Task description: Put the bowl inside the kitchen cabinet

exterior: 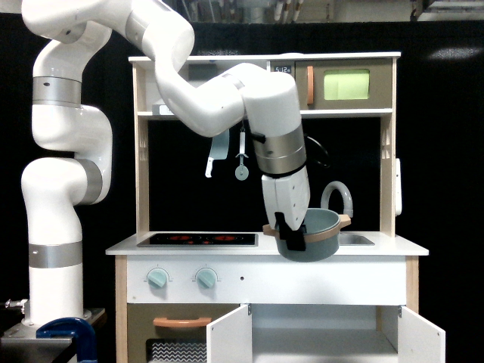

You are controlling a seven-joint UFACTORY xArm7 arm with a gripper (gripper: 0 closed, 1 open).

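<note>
The claw [291, 231] gripped the bowl [314, 238] by its rim at frame centre, tilted, above the bench [393, 248], probably so it could go down to the open cabinet [325, 333].

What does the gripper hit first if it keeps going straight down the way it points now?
The gripper, shut on the bowl, points down. The first thing below looks like the white countertop's front edge; depth is unclear, so it may pass in front.

Black curtain [446, 151] behind — a toy kitchen [265, 249], white and wood, evenly lit.
</note>
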